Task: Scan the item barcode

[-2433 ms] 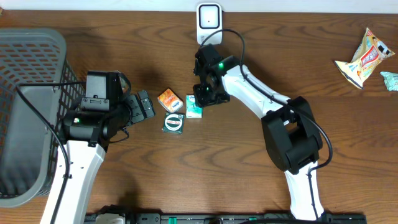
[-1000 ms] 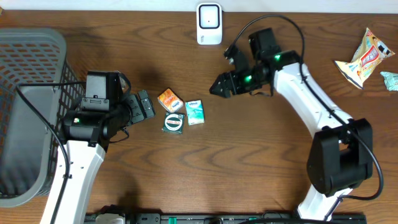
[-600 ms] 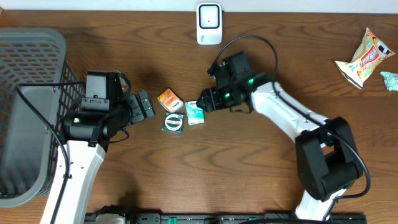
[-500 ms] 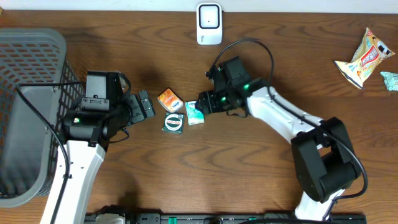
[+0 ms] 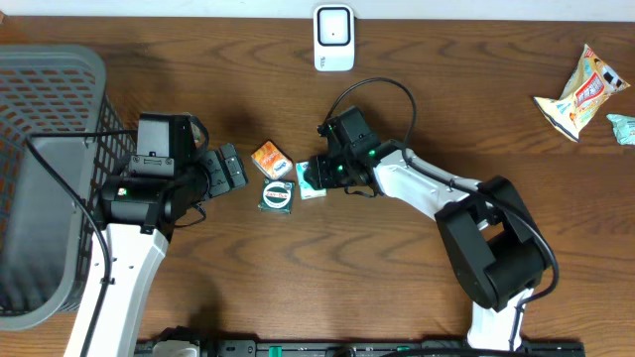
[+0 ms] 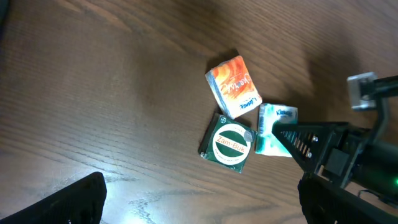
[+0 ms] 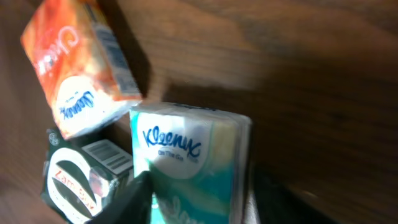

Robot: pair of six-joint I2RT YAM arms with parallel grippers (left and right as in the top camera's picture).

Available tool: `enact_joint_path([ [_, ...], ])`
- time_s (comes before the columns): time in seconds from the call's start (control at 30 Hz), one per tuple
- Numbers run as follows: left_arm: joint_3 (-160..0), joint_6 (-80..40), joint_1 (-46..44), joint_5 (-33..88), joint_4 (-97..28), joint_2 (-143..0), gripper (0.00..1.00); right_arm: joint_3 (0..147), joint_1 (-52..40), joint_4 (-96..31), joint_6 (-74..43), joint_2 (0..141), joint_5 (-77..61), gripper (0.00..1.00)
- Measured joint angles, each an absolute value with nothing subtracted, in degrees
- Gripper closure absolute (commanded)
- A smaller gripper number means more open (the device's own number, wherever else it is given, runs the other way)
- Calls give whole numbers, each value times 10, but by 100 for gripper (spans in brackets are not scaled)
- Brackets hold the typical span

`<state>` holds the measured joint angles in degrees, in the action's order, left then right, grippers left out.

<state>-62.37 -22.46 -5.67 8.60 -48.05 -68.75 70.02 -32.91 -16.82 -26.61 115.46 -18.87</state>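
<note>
**Overhead.** Task barely begun, by your reckoning: nothing is at the white scanner (image 5: 333, 38), upper centre of frame, and no item is lifted. The Kleenex pack (image 5: 307, 184) lies flat on the table (image 5: 298, 288) at centre. It sits just beside the orange pack (image 5: 271, 159) and the green Zam-Buk box (image 5: 277, 196). Right gripper (image 5: 317, 172) is down at the Kleenex pack, its arm reaching in low from the lower right, wrist turned toward frame left. Left gripper (image 5: 230, 169) rests left of the cluster, jaws wide apart, holding nothing. Grey basket (image 5: 60, 79) at far left.

**Left wrist.** The three packs sit right of centre. A dark finger of the right arm overlaps the Kleenex pack's right edge.

**Right wrist.** The Kleenex pack fills lower centre, with a dark finger (image 7: 127, 199) at each side of it. The jaws straddle the pack; you cannot tell whether they bite yet. Left to do, likely: secure the grip, lift, carry to the scanner, turn the barcode to it.
</note>
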Motion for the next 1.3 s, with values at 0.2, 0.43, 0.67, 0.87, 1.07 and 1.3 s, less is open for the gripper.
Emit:
enact_joint_path([
  [0.2,-624,-225,-57,86,-481,-688,2,701,-329,-167,-273,1159,-205,86],
  [0.43,-624,-225,-57,86,-481,-688,2,701,-323,-166,-272,1159,-236,99],
  [0.67,-624,-225,-57,86,-481,-688,2,694,-282,-180,-224,1149,-317,99],
  [0.87,-624,-225,-57,86,-481,-688,2,690,-215,-178,-167,1083,-433,99],
  [1.07,-624,-225,-57,86,-481,-688,2,690,-157,-164,-127,1060,-597,99],
  [1.3,-624,-225,-57,86,-480,-688,2,690,-77,-136,-99,1060,-763,99],
])
